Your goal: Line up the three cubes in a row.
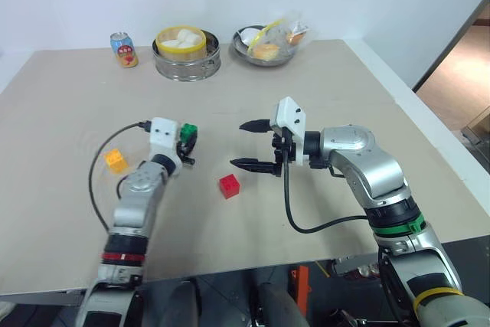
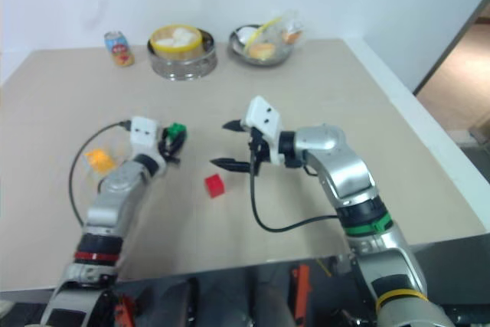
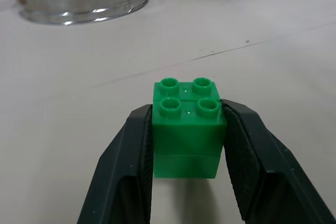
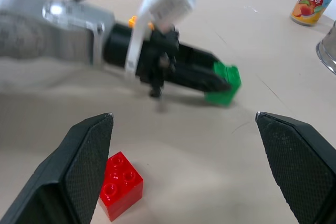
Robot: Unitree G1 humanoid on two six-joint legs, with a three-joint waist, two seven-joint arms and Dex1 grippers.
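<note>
- Head views: we see the left gripper point(image 1: 188, 145) clamped on the green cube point(image 1: 189, 130) above the surface point(image 1: 321, 89). The right gripper point(image 1: 252, 145) is spread wide, holding nothing. The red cube point(image 1: 229, 186) lies between the arms; the orange-yellow cube point(image 1: 116, 160) lies left of the left arm.
- Left wrist view: both fingers point(image 3: 126, 171) press the green cube's sides, studs up.
- Right wrist view: the red cube sits beside one finger point(image 4: 84, 166).

I note three cubes point(image 1: 228, 185) point(image 1: 115, 160) point(image 1: 189, 129) mid-table point(image 1: 69, 97); can point(image 1: 123, 50), steamer point(image 1: 186, 53) and bowl point(image 1: 264, 45) along the far edge.
</note>
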